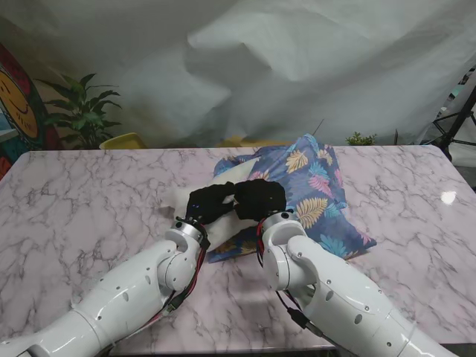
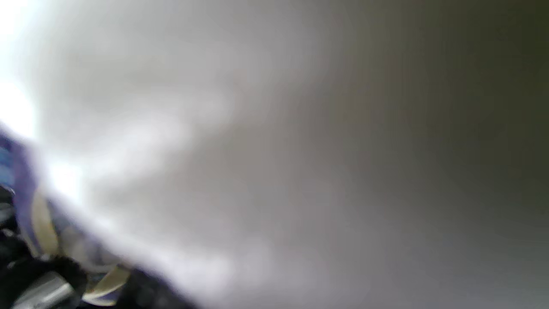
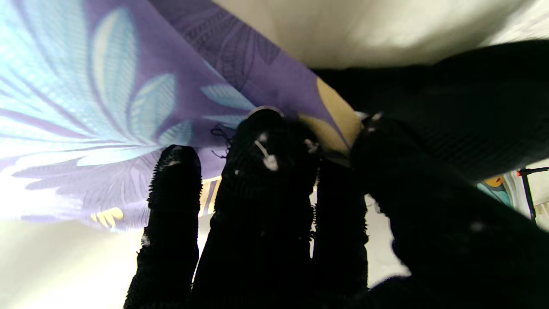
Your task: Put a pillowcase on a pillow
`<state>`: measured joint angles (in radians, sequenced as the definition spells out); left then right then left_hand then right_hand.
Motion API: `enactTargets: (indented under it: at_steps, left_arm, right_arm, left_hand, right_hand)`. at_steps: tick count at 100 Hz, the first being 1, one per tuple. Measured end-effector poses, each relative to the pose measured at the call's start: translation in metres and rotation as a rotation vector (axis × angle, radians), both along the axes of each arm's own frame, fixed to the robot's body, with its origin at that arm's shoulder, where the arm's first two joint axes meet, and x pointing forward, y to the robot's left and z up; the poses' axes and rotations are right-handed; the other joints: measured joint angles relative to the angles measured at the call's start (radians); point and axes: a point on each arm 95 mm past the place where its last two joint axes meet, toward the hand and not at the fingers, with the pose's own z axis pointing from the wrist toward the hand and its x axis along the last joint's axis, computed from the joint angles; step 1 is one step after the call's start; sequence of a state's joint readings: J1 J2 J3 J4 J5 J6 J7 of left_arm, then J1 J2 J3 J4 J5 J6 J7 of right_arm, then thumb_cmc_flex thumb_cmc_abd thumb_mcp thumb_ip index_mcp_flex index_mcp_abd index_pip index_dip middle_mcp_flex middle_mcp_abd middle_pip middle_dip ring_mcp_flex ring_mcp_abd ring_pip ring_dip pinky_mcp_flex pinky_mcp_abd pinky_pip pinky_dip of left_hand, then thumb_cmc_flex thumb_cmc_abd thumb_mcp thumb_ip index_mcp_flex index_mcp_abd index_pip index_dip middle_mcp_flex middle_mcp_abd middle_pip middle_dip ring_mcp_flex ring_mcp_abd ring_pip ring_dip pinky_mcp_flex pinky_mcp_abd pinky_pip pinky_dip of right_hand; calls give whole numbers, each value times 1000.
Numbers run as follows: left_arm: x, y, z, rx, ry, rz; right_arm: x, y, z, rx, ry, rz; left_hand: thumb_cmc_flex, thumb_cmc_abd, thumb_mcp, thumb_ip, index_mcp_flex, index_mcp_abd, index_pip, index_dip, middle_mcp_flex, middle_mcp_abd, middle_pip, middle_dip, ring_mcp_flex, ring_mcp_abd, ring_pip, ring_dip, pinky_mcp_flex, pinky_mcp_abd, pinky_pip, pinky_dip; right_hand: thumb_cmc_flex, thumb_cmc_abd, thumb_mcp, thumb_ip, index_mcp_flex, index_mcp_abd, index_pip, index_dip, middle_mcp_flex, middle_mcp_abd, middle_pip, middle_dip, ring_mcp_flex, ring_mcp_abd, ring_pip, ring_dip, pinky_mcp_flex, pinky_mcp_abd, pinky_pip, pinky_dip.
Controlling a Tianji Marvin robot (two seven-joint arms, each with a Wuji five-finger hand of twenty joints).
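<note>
Marble table [image 1: 89,201]; potted plant [image 1: 83,111], white backdrop [image 1: 312,67] behind pillowcase [image 1: 316,186].

Bare counter [image 1: 89,201] lying open left and right; pillowcase [image 1: 316,186] and pillow [image 1: 234,172] blocking centre, both hands crowding together over their middle.

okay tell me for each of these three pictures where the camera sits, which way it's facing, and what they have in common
Stand view: above the shoulders, looking down at the marble table; both arms, left hand and right hand meet at the pillowcase.
Left wrist view: pressed close, mostly blur; pillowcase edge.
Right wrist view: along black-gloved fingers at the leaf print.
Shared: all show the pillowcase.
</note>
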<state>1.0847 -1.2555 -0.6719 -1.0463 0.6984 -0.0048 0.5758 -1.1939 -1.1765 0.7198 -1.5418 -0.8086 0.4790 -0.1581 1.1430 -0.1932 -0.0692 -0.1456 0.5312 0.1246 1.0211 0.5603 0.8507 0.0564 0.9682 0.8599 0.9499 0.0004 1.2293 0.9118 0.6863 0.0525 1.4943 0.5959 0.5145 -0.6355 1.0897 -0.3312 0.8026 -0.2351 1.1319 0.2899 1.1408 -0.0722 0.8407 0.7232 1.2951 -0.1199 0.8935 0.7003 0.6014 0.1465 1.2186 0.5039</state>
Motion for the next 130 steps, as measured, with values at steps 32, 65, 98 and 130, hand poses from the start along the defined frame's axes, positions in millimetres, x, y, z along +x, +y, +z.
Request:
enactTargets:
  at_steps: [32,65,98,130]
  left_arm:
    - [-4,-4,15,-89,-9,57]
    - [-3,-9,10,-90,14,54]
    - [-4,-9,6,-86,37,27]
    - [-3,-10,-3,-44,62,-43]
  right_arm:
    - [0,-4,-1,-40,103,23]
    - [-2,3,1,146,99,122]
    - [-3,-2,-3,82,241,150]
    - [-22,-38,17,51,182,105]
  left_hand:
    - [0,0,0,0,0,15,0,1,1,10,6,0,1,0,26,0,7,-1,22,-9]
    - [11,0,0,0,0,22,1,12,1,14,14,0,11,0,38,-1,17,-1,26,-22]
    - [25,0,0,0,0,30,1,13,1,16,15,0,18,-1,43,-11,23,-1,26,-22]
    - [25,13,0,0,0,30,1,13,1,13,15,0,19,-7,43,-12,23,-1,26,-23]
  right_hand:
    - [0,11,0,0,-12,1,4,0,-14,9,22,2,0,0,23,15,16,0,1,0]
    - [11,22,0,0,-23,37,24,9,-40,43,59,3,0,-15,95,16,60,1,12,-5]
    - [-121,142,-89,67,-102,79,-78,-15,-227,87,-9,-143,-93,49,-290,-126,-59,0,-35,-28]
    - [-326,455,-565,186,-250,205,-502,72,-549,173,-233,-337,-516,226,-568,-309,-305,85,-179,-41]
